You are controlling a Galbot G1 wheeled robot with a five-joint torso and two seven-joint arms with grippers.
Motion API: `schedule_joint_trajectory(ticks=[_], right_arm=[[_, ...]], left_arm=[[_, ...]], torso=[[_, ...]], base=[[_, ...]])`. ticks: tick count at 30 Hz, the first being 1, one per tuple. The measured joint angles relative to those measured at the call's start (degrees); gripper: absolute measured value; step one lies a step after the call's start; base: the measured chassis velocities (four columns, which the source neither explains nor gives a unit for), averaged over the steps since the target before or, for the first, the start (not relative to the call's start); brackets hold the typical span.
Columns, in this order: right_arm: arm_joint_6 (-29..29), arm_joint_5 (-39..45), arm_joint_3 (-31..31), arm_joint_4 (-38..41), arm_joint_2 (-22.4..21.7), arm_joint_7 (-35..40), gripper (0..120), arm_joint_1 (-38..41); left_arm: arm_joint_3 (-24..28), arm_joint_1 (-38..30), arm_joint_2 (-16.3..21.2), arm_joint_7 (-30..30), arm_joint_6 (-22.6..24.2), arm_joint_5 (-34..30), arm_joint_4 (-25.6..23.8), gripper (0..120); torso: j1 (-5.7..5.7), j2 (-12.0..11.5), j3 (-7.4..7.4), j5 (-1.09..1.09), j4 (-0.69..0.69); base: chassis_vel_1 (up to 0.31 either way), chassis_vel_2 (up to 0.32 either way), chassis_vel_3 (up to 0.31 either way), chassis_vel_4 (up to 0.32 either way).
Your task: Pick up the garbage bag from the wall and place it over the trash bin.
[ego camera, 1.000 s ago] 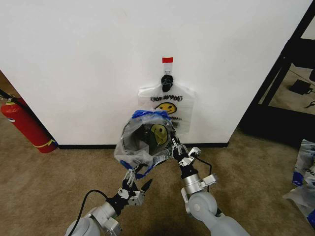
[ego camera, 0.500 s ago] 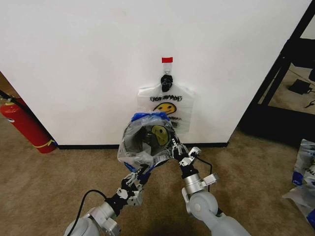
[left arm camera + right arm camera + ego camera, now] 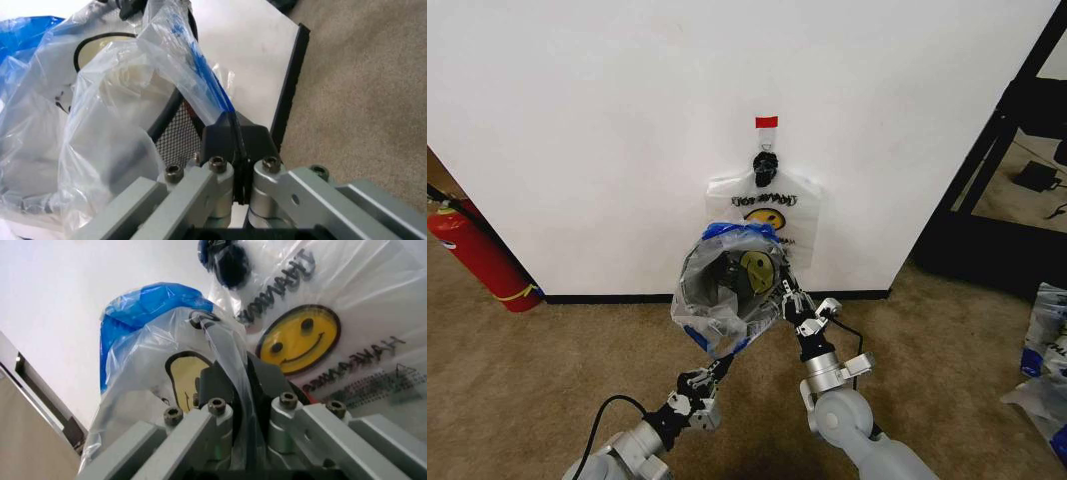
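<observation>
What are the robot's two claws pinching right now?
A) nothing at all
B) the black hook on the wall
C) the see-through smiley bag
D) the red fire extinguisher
C: the left gripper and right gripper are both shut on the garbage bag, stretching it open at the trash bin.

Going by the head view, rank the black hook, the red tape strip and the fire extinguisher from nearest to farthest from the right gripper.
From the right gripper:
1. Black hook, on the wall above it.
2. Red tape strip, just above the hook.
3. Fire extinguisher, on the floor far to the left.
</observation>
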Motion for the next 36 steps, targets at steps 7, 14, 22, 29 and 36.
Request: schedule_joint_trajectory(ticks=[7,14,22,29,36], right_arm=[[-0.38,2.18,0.13,1.52,0.13,1.57,1,-0.53],[-2.01,6.14,-0.49,4.44,0.1,3.71,1,-1.01],[-3.38,7.09,-2.5,8.64,-2.63,4.94,1,-3.59],[-3.87,7.75,-2.34,10.12,-4.33,5.98,1,-4.11],[-3.94,7.74,-2.31,9.85,-3.99,5.93,1,-3.86]], left_arm=[[0.38,0.36,-0.29,1.02,-2.38,0.3,0.83,0],[1.18,-1.34,-0.61,1.4,-4.14,1.34,5.44,0],[0.79,-6.05,-1.33,-0.82,-2.97,0.6,11.57,0],[-0.23,-9.45,-1.55,-2.85,-1.38,0.48,16.42,0],[-0.34,-10.04,-1.23,-3.86,-1.17,-1.15,18.31,0]], torso=[[0.0,0.0,0.0,0.0,0.0],[0.0,0.0,0.0,0.0,0.01],[0.0,0.0,0.0,-0.01,0.0],[0.0,0.0,0.0,-0.01,0.0],[0.0,0.0,0.0,-0.01,-0.01]], base=[[0.0,0.0,0.0,0.0],[0.0,0.0,0.0,0.0],[0.0,0.0,0.0,0.0],[0.0,0.0,0.0,0.0],[0.0,0.0,0.0,0.0]])
